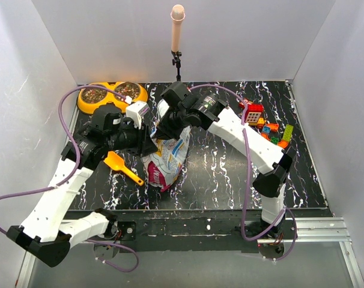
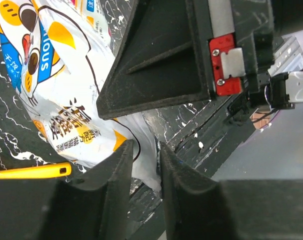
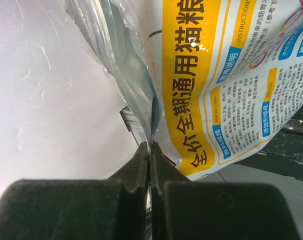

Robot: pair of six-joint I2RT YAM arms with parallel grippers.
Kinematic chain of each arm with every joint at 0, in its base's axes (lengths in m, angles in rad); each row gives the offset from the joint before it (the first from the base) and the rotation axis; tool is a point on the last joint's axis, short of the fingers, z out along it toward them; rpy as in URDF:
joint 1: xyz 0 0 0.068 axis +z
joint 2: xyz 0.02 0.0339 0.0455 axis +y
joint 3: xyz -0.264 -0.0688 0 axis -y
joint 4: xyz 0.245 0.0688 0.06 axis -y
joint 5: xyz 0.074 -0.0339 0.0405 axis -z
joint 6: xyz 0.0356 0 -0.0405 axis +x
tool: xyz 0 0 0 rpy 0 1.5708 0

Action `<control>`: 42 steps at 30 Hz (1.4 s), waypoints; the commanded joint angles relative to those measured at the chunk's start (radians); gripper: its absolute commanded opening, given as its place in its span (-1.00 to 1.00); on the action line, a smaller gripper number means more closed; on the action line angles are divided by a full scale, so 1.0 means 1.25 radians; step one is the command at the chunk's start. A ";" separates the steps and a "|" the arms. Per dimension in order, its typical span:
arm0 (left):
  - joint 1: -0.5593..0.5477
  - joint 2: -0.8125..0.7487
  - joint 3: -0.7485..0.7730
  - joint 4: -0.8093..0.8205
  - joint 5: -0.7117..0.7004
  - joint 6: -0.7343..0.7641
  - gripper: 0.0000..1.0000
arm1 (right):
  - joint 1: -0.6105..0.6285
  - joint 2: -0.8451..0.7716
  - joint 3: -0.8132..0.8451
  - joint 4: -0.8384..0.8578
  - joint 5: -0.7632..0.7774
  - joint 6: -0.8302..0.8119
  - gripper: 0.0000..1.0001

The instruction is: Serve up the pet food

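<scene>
Mid-table, right gripper (image 3: pixel 149 150) pinches the crinkly white pet food bag (image 1: pixel 167 159); left gripper (image 2: pixel 144 152) straddles its corner, hold unclear.

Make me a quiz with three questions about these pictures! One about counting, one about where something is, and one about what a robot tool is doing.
1. How many cups does the bowl have?
A) one
B) two
C) four

2. Where is the scoop?
A) in the bowl
B) on top of the toy blocks
C) on the table beside the bag

3. What is the right tool doing?
A) pinching the edge of the bag
B) holding the scoop
C) wide open with nothing in it

Answers:
1 B: two round cups sit side by side in the bowl.
2 C: the top view shows the scoop lying flat on the table just left of the bag.
3 A: the right wrist view shows its fingers pressed together on the bag's edge.
</scene>
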 commanded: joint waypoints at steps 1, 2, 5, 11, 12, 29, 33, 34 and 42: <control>-0.020 -0.003 -0.014 -0.013 -0.122 0.016 -0.64 | -0.014 -0.016 0.051 0.103 0.042 0.055 -0.97; -0.020 -0.008 -0.011 -0.014 -0.146 0.017 -0.78 | -0.013 -0.014 0.055 0.110 0.036 0.044 -0.97; -0.020 -0.020 -0.003 -0.014 -0.185 0.020 -1.00 | -0.021 -0.031 0.048 0.170 -0.002 -0.095 -0.31; -0.021 -0.054 -0.004 -0.015 -0.162 0.012 -1.00 | -0.103 -0.179 -0.124 0.332 -0.217 -0.630 0.56; -0.020 -0.059 -0.011 -0.016 -0.155 0.007 -1.00 | -0.123 -0.204 -0.184 0.341 -0.246 -0.700 0.57; -0.020 -0.083 -0.019 -0.042 -0.073 -0.017 -1.00 | -0.414 -0.042 -0.187 0.649 -0.755 -1.133 0.58; -0.020 -0.090 -0.015 -0.052 -0.099 -0.004 -1.00 | -0.415 0.053 -0.098 0.649 -0.827 -1.119 0.57; -0.020 -0.088 -0.014 -0.058 -0.105 0.000 -1.00 | -0.415 0.067 -0.089 0.655 -0.837 -1.120 0.57; -0.020 -0.081 0.007 -0.103 -0.104 0.004 -1.00 | -0.391 0.139 -0.110 0.812 -0.864 -1.043 0.57</control>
